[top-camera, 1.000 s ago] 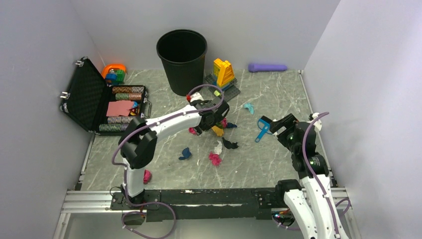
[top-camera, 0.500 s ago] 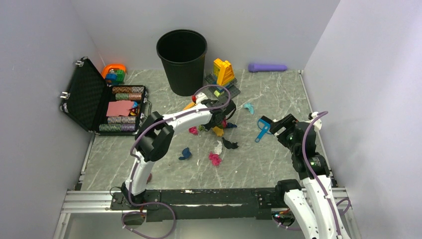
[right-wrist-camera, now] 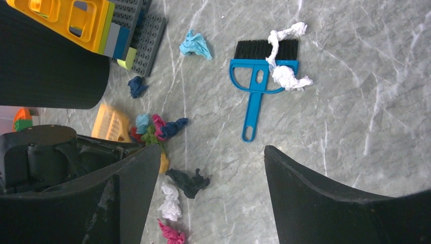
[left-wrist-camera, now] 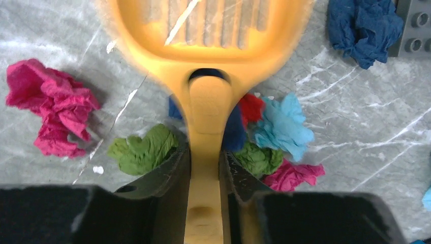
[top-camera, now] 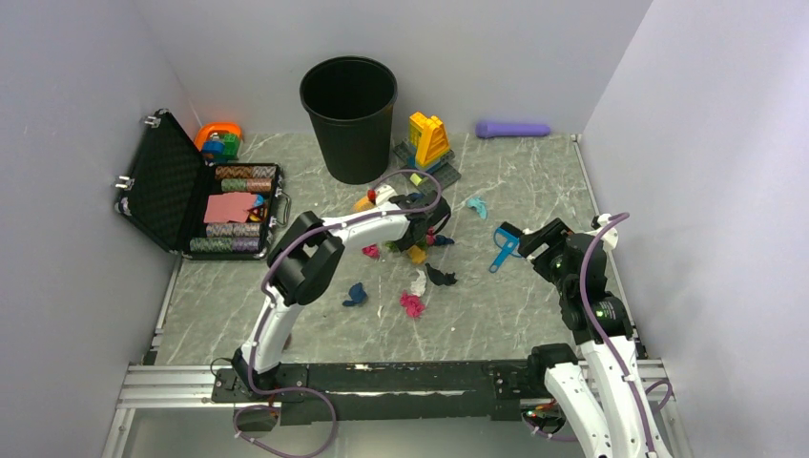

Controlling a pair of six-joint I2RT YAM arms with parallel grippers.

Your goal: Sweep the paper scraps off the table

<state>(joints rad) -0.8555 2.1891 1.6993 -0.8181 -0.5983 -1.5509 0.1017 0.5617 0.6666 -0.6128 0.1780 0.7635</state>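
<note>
My left gripper (left-wrist-camera: 205, 152) is shut on the handle of a yellow dustpan (left-wrist-camera: 206, 30), both jaws pressing its sides. Paper scraps lie around it on the table (top-camera: 534, 181): pink (left-wrist-camera: 51, 104), green (left-wrist-camera: 142, 150), light blue (left-wrist-camera: 282, 124) and dark blue (left-wrist-camera: 363, 28). From above, my left gripper (top-camera: 418, 232) sits amid the scrap cluster, with more scraps nearer me: pink (top-camera: 412, 304), blue (top-camera: 356, 294), white (top-camera: 419, 282). My right gripper (right-wrist-camera: 212, 150) hangs open above the table, short of a blue hand brush (right-wrist-camera: 256, 81) with a white scrap (right-wrist-camera: 284, 76) lying on it.
A black bin (top-camera: 349, 114) stands at the back, toy bricks (top-camera: 428, 143) to its right and a purple cylinder (top-camera: 512, 128) by the back wall. An open black case (top-camera: 191, 196) lies at the left. Pale walls close in three sides.
My left gripper has closed onto the dustpan handle, and the left arm's elbow has swung right. The right arm has stayed in place.
</note>
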